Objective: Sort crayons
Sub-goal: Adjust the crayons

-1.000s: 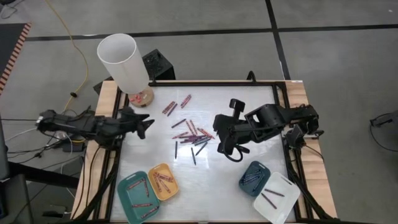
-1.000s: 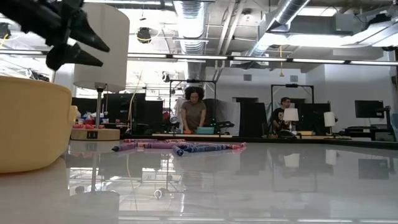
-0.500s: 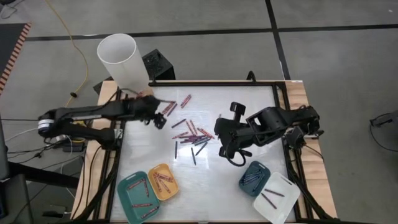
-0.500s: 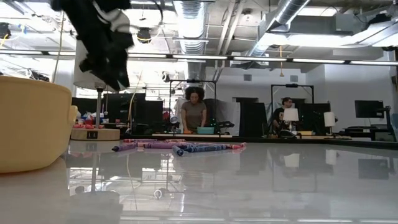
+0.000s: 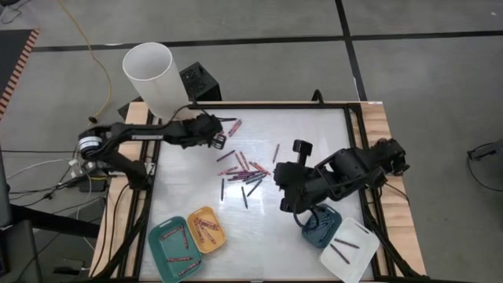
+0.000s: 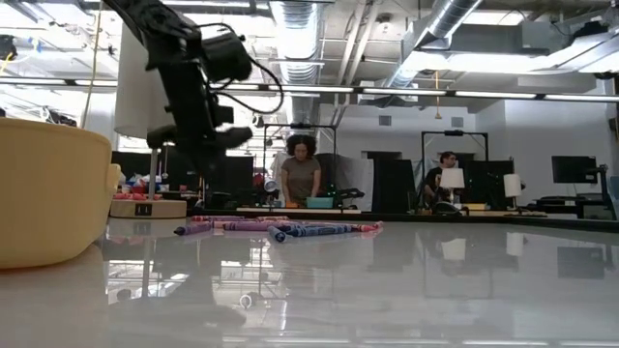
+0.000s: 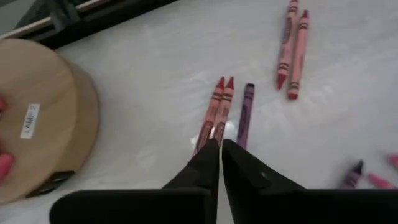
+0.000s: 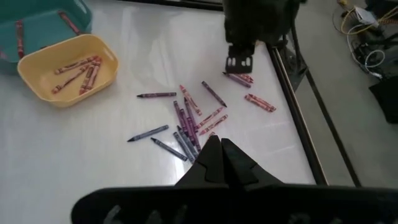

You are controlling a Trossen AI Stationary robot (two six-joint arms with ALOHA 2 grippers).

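The crayons lie loose on the white table: a main pile (image 5: 242, 169) at mid-table and a small group of two red (image 7: 219, 102) and one purple (image 7: 244, 112) at the far left. My left gripper (image 7: 220, 144) is shut, slanting down over that group (image 5: 221, 139). My right gripper (image 8: 221, 149) is shut and holds nothing. It hangs above the table (image 5: 289, 200) between the pile and the dark-blue tray (image 5: 321, 226). My left gripper's shut fingertips (image 7: 211, 152) stand over the near ends of the two red crayons (image 7: 204, 134), slanting down from the table's left. The fingers are still above the crayons and do not touch them.
Teal (image 5: 173, 248) and yellow (image 5: 206, 229) trays with crayons sit at the near left. A white tray (image 5: 350, 248) sits near right, beside the dark-blue one. A white lamp (image 5: 153, 79) on a wooden base (image 7: 37, 118) stands at the far left corner. Two more crayons (image 7: 292, 56) lie beyond the left gripper.
My left gripper has swung from the table's left edge toward the right and far side, sunk, tipped downward over the far-left crayons, and shut. My right gripper has drifted a little toward the near edge.
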